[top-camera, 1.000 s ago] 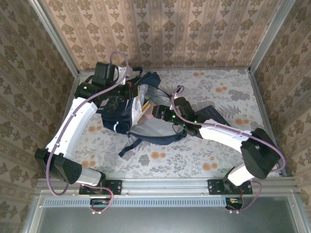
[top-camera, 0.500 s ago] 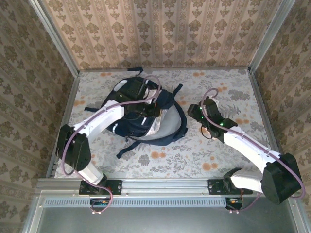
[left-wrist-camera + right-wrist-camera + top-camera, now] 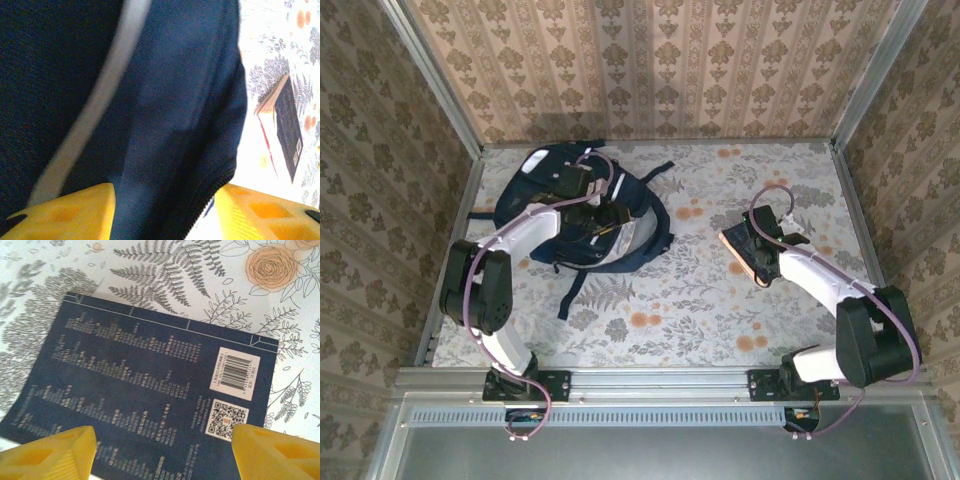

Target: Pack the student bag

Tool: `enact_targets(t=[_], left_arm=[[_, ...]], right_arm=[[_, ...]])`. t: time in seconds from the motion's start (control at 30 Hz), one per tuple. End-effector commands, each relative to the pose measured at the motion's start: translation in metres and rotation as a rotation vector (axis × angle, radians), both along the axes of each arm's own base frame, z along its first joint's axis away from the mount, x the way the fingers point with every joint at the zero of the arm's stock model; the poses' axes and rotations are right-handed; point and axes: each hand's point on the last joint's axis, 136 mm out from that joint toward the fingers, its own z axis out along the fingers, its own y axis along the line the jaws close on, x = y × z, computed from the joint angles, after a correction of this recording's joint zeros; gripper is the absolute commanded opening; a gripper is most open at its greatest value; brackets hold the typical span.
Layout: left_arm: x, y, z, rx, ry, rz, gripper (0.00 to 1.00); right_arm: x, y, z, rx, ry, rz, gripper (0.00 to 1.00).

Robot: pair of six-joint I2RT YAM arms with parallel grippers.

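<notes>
The student bag (image 3: 527, 193), a large navy backpack with pale patches, lies at the back left of the table. My left gripper (image 3: 600, 208) rests on its top. In the left wrist view the bag's navy fabric (image 3: 165, 115) and zip edge lie loose between the spread yellow fingers (image 3: 75, 210), so my left gripper (image 3: 162, 202) is open. A flat navy book (image 3: 734, 252) lies right of centre. My right gripper (image 3: 748, 240) hovers open just over its back cover (image 3: 140, 385), which carries a barcode and a QR code, with its fingers (image 3: 55, 450) wide apart.
A bag strap (image 3: 574, 291) trails toward the near edge, and another (image 3: 658, 168) points to the back. The same book (image 3: 287, 125) shows past the bag in the left wrist view. Metal rails and wallpapered walls bound the flowered tabletop (image 3: 680, 310).
The bag has shifted toward the back left corner. My left gripper has opened and released the fabric. The right arm has swung in over the book.
</notes>
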Motion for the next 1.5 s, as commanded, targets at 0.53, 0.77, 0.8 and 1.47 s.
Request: enact_targets(t=[0.53,0.77,0.8,1.47], left_arm=[[-0.074,-0.020,0.105,0.019,-0.258,-0.174,0.63],[-0.085,-0.032,0.092,0.012,-0.223,-0.198,0.61],[-0.086,-0.032,0.090,0.014,-0.218,-0.197,0.61],[-0.115,-0.105,0.016,0.110,-0.097,-0.425,0.64]], right_arm=[[-0.032,0.083,-0.057,0.432,0.117,0.106,0.70],[-0.050,0.136,-0.036,0.503,0.035,0.202,0.69],[-0.053,0.142,-0.034,0.506,0.033,0.213,0.69],[-0.063,-0.004,-0.032,0.172,0.020,-0.099,0.81]])
